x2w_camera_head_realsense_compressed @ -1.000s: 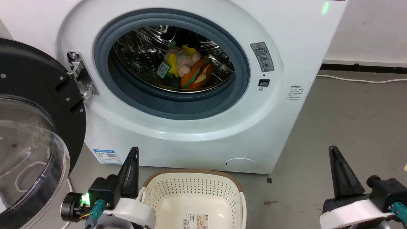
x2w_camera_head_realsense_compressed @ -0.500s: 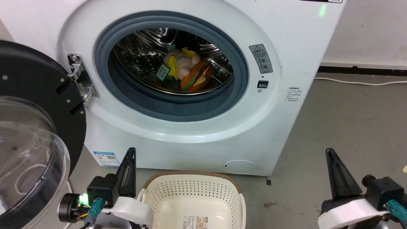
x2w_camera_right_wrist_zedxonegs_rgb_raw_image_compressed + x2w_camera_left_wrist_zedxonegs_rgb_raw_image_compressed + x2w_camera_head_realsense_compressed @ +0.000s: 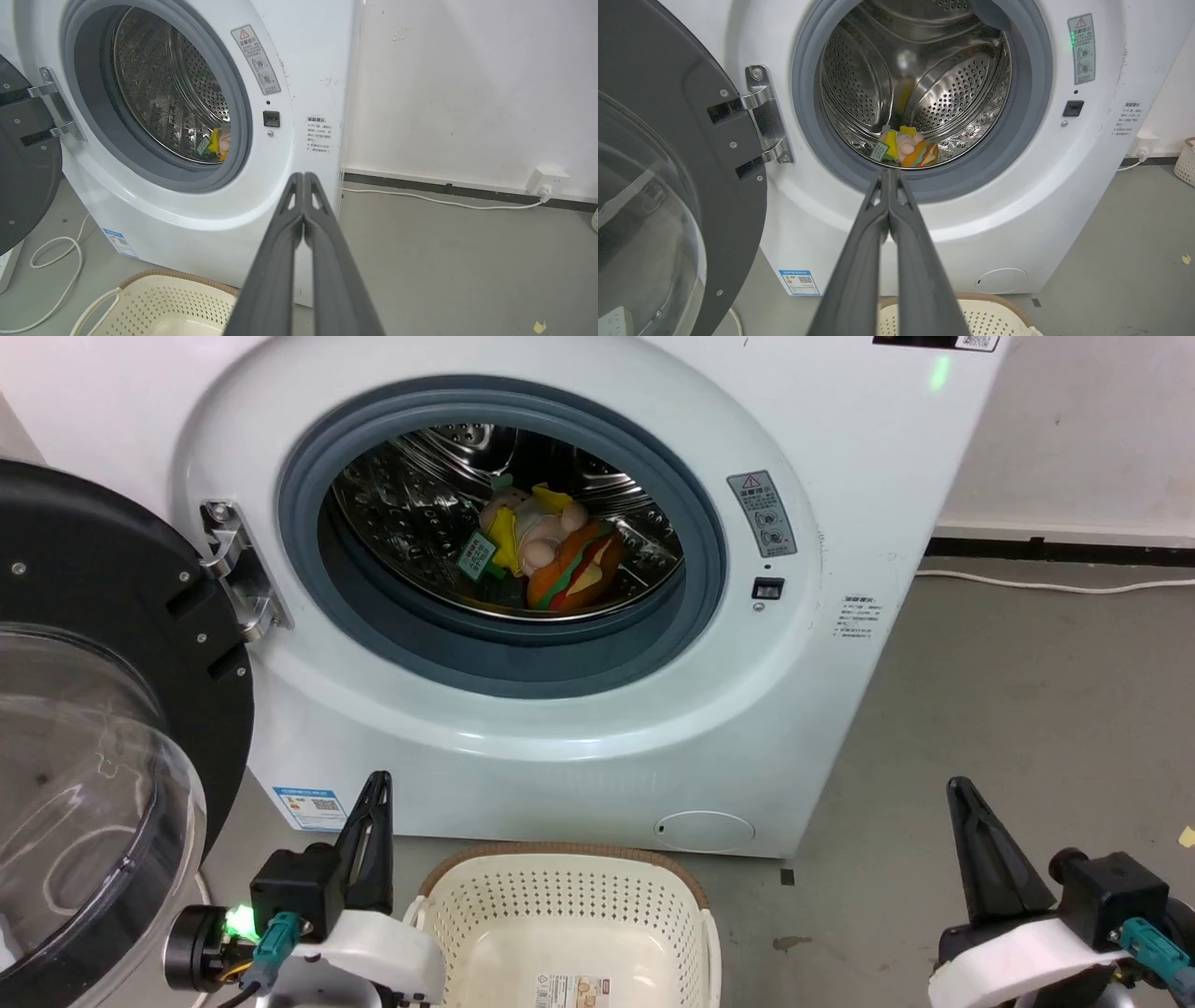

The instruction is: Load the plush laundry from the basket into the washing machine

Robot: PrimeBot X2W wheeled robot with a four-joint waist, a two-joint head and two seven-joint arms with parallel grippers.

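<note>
The plush laundry [image 3: 546, 549], a peach doll with yellow bits and an orange burger with a green tag, lies inside the steel drum of the washing machine [image 3: 597, 728], whose door [image 3: 103, 728] stands swung open at the left. The plush laundry [image 3: 906, 149] also shows in the left wrist view and peeks past the seal as the plush laundry [image 3: 218, 143] in the right wrist view. The cream basket [image 3: 569, 905] sits on the floor below the opening, only its label sticker inside. My left gripper [image 3: 377, 782] is shut beside the basket's left; my right gripper [image 3: 959, 791] is shut, far right.
A white cable [image 3: 444, 201] runs along the grey floor to a wall socket [image 3: 545, 179] at the right. Another cord [image 3: 56, 261] loops on the floor under the open door. Another pale basket [image 3: 1185, 161] stands far right by the wall.
The whole head view has shifted slightly, so the camera moved back; the washer and basket sit a little lower in it. Both grippers stay shut and the plush lies where it was.
</note>
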